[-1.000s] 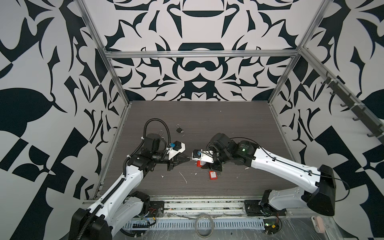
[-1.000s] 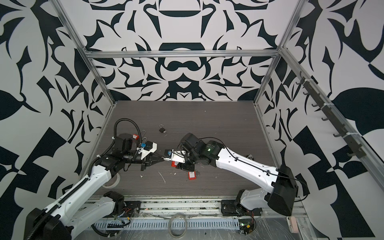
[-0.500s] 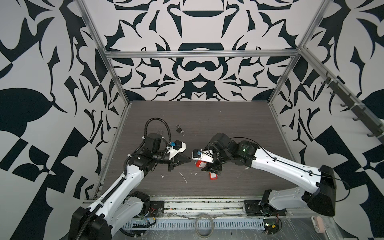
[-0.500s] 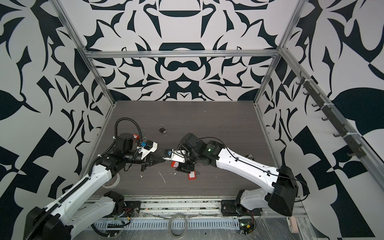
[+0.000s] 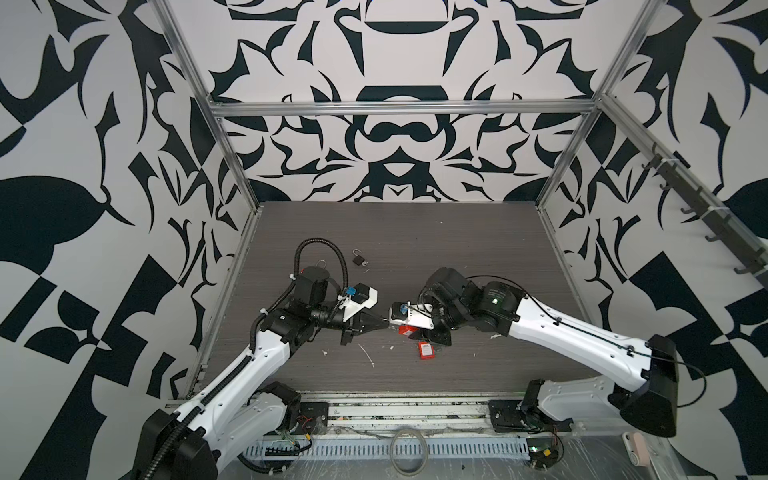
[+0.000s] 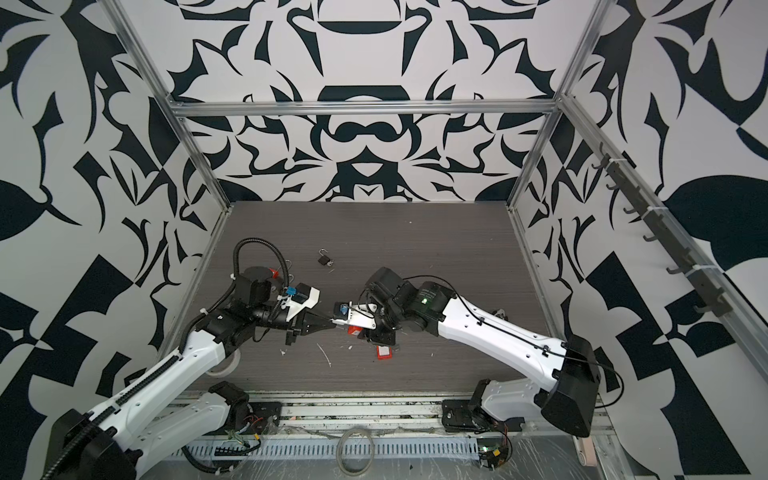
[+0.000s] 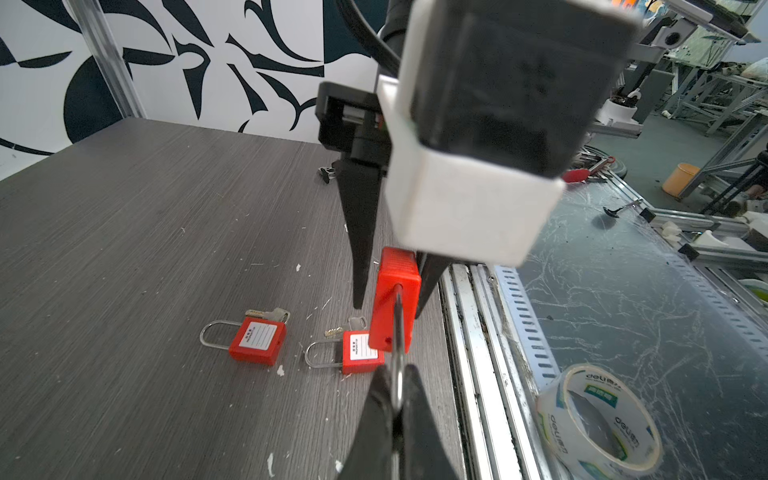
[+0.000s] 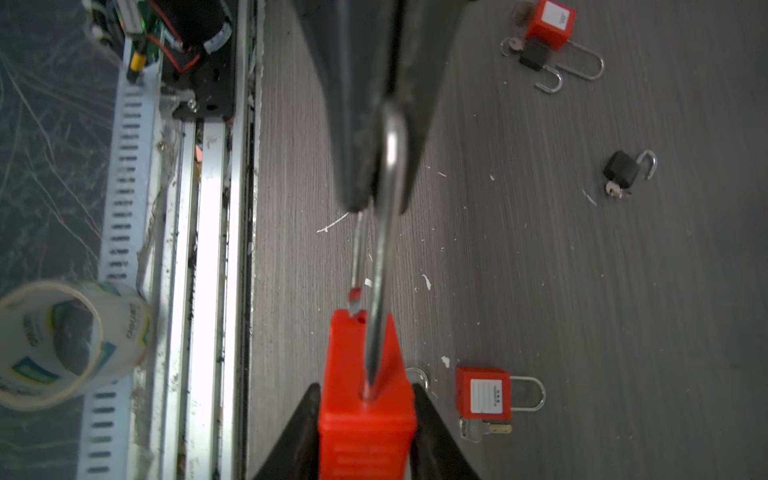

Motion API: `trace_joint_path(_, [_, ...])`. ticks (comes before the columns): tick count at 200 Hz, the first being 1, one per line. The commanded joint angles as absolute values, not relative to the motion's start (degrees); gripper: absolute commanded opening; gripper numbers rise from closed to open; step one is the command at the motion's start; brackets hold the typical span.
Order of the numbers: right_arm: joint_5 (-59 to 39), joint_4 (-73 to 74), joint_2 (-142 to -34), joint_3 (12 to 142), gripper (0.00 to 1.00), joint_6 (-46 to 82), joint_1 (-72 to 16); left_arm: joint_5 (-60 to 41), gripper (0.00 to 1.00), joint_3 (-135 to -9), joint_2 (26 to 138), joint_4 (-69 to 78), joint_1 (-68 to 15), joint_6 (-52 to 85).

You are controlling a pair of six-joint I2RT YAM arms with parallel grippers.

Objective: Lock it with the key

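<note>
A red padlock hangs above the table between both grippers. My right gripper is shut on its body. The left gripper is shut on the bend of its steel shackle. The shackle's short leg stands out of the body, so the lock is unlocked. No key shows in this padlock. In both top views the two grippers meet tip to tip, left gripper against the red padlock.
Another red padlock lies on the table with a key beside it. A black padlock lies farther back, and a red padlock beyond that. A tape roll sits past the table's front rail.
The right gripper's jaws came in a little on the padlock's body. Both arms moved a little to the right, and the left keeps its hold on the shackle.
</note>
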State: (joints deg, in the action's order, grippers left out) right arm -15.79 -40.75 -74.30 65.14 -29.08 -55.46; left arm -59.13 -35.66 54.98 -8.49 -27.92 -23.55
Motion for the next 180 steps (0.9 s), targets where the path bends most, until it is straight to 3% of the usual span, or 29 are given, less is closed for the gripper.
trace_joint_path(1, [-17.92, -42.33, -73.74, 66.97, 0.26, -29.28, -55.11, -60.34, 0.00, -36.65, 54.65, -6.14, -28.47, -23.56])
trace_joint_path(16, [-18.55, -42.64, -73.31, 66.97, 0.19, -29.56, -55.08, -60.20, 0.00, -36.11, 54.96, -5.49, -29.35, -23.56])
trace_joint_path(51, [-22.38, -41.02, -72.17, 66.75, 0.16, -29.96, -54.16, -59.41, 0.00, -34.31, 56.25, -1.95, -32.26, -23.23])
trace_joint_path(99, [-29.89, -40.43, -72.75, 68.16, 0.15, -29.70, -52.04, -57.91, 0.00, -32.48, 57.80, 5.09, -34.40, -23.05])
trace_joint_path(180, [-30.32, -39.09, -77.74, 72.76, 0.14, -32.54, -49.56, -57.65, 0.00, -31.71, 63.56, 10.22, -36.76, -21.33])
